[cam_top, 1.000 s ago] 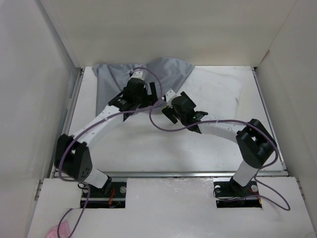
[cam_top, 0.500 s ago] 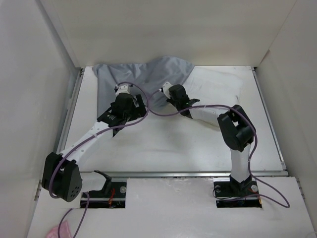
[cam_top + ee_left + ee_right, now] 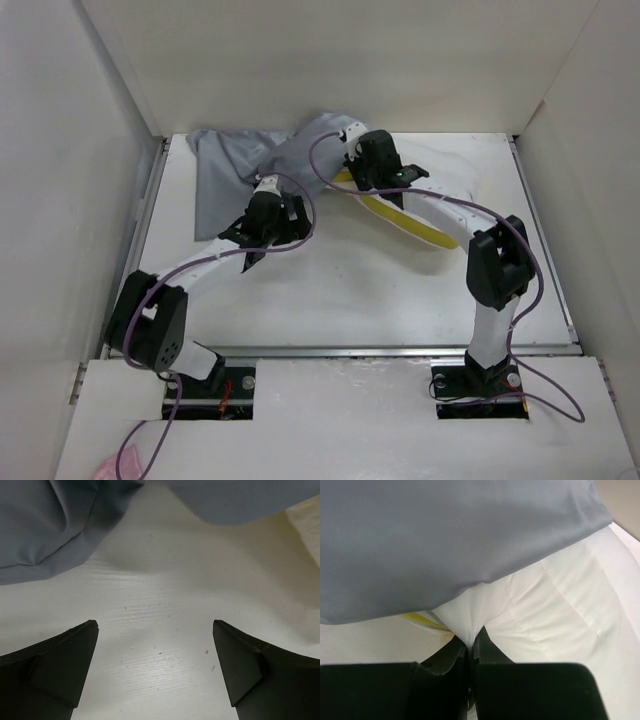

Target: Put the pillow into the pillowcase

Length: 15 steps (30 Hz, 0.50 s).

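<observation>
Nothing to read from where I'm standing: no lettering, label, brand or number comes through on the grey pillowcase (image 3: 225, 170), the white pillow (image 3: 455, 175) or the worktop (image 3: 350, 290), and the close-up wrist views show plain cloth and bare surface only.

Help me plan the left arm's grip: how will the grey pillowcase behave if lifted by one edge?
Probably floppy: the pillowcase lies in soft folds, so a lifted edge would likely drape. It looks thin, so probably light. Pushed across the table, it may bunch rather than slide whole.
</observation>
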Motion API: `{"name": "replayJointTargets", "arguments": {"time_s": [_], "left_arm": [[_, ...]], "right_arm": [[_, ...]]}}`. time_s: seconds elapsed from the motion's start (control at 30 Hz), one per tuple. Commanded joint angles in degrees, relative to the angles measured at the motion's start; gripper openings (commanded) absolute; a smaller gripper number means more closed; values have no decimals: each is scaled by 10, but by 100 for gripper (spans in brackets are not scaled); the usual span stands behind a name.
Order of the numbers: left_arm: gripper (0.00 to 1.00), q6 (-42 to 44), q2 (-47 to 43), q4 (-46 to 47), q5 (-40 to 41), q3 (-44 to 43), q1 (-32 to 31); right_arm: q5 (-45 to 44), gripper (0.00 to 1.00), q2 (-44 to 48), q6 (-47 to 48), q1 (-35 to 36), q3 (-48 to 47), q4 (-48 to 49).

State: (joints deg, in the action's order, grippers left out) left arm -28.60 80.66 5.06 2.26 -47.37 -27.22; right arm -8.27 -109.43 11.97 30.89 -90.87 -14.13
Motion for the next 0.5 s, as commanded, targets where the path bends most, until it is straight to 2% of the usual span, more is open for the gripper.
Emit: {"name": "replayJointTargets", "arguments": {"time_s": [0.0,0.17,0.3,0.47], "left_arm": [[100,-7,41,63,10,-37,-15],[100,-42,85,79,84,-76,-15],[100,-41,105,144,72,-92,-15],[98,-56,142,152,127,-134,-20]], "right_arm": [[49,0,43,-51,-7,-73,-11],[55,0,43,-62,-7,-79,-24],[76,0,43,-74,-7,-91,-45],[92,0,43,-103,-7,-97,-45]]}}
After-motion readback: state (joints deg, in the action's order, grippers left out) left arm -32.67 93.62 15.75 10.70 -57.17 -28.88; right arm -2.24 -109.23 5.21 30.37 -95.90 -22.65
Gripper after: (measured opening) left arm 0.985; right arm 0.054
